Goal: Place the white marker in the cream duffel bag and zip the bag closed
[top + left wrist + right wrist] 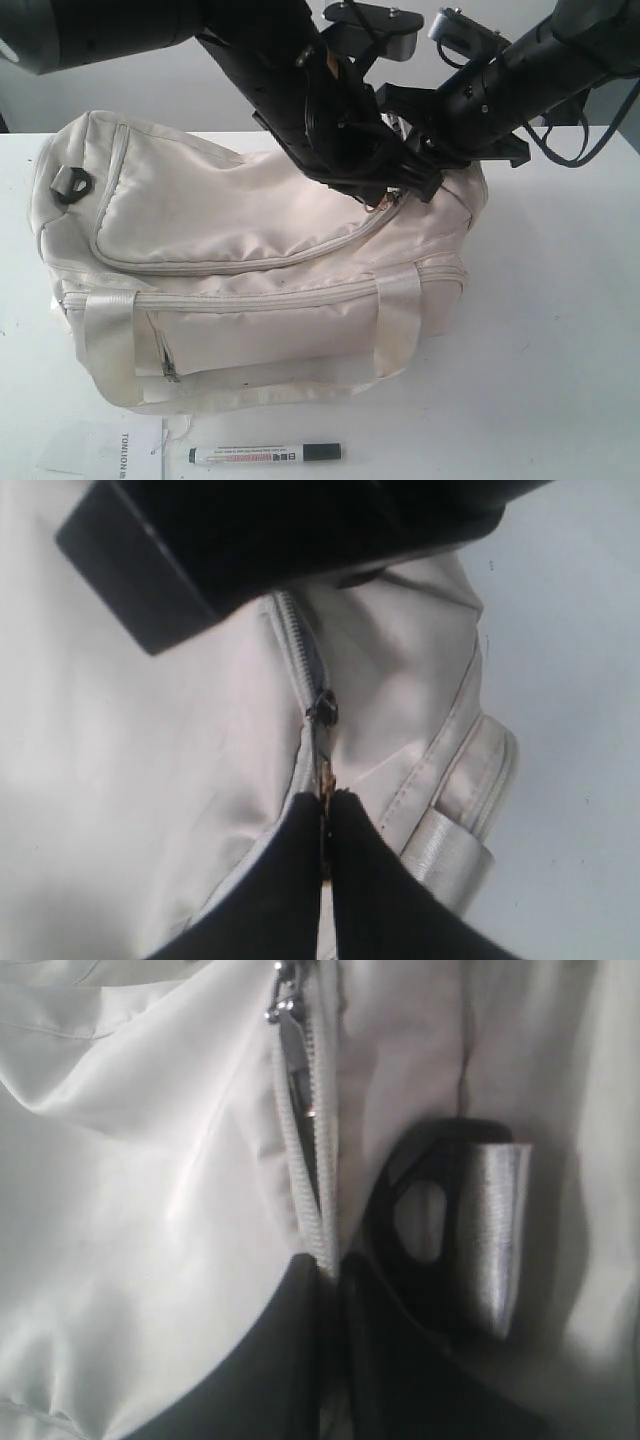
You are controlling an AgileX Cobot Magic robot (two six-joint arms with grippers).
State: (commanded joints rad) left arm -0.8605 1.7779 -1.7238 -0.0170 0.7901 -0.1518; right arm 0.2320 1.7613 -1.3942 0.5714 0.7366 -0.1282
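While the white marker (pixel 265 454) lies on the table (pixel 560 380), well apart from both claws, the cream duffel bag (pixel 230 250) under them wants unzipping first. Left claw (pixel 327 798) is pinched narrow on the zip pull (pixel 324 776); right claw (pixel 330 1265) nips the zip tape (pixel 308 1175) beside the end ring (pixel 450 1230). Right should hold the cloth taut while left draws steadily along the curve.

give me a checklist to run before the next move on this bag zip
1. left hand pinched on the zip pull: ok
2. right hand shut on the cream duffel bag beside the zip: ok
3. top zip open for loading: not ok, looks closed
4. white marker inside the bag: not ok, it lies on the table in front
5. dark end ring clear of the right hand: cannot tell
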